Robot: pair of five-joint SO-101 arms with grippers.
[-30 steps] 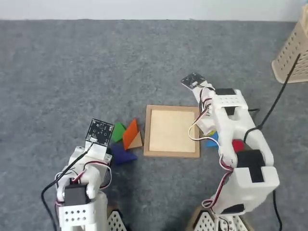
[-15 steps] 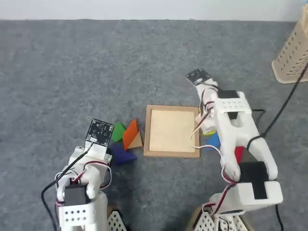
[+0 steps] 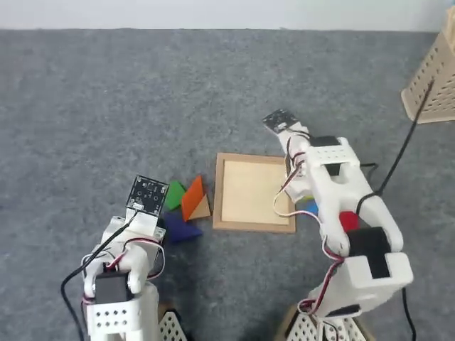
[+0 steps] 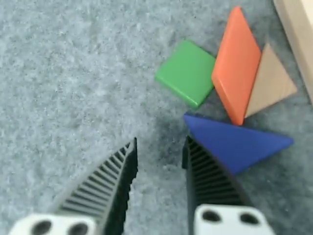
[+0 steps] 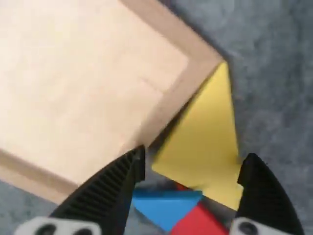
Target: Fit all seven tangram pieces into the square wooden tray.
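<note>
From above, the square wooden tray (image 3: 254,157) sits mid-counter (image 3: 106,99), its pale floor showing bare wood. The left arm (image 3: 121,259) stands off the tray's left side, beside a cluster of a green square (image 3: 175,194), an orange parallelogram (image 3: 192,198), a tan triangle (image 3: 203,209) and a dark blue triangle (image 3: 179,229). The right arm (image 3: 340,186) leans over the tray's right rim, with a light blue triangle (image 3: 311,207) and a red piece (image 3: 348,219) lying on the counter just outside that rim. From the left wrist, the left tool (image 4: 160,143) hangs with its jaws parted and nothing between them, over grey surface close to the dark blue triangle's point; the orange parallelogram touches the tan triangle, and the green square lies just beside them. From the right wrist, the right tool (image 5: 195,156) is spread wide, its jaws straddling a yellow triangle (image 5: 205,127) that lies outside the tray, one edge along the rim near a corner. The light blue triangle and the red piece lie just beside the yellow triangle.
</note>
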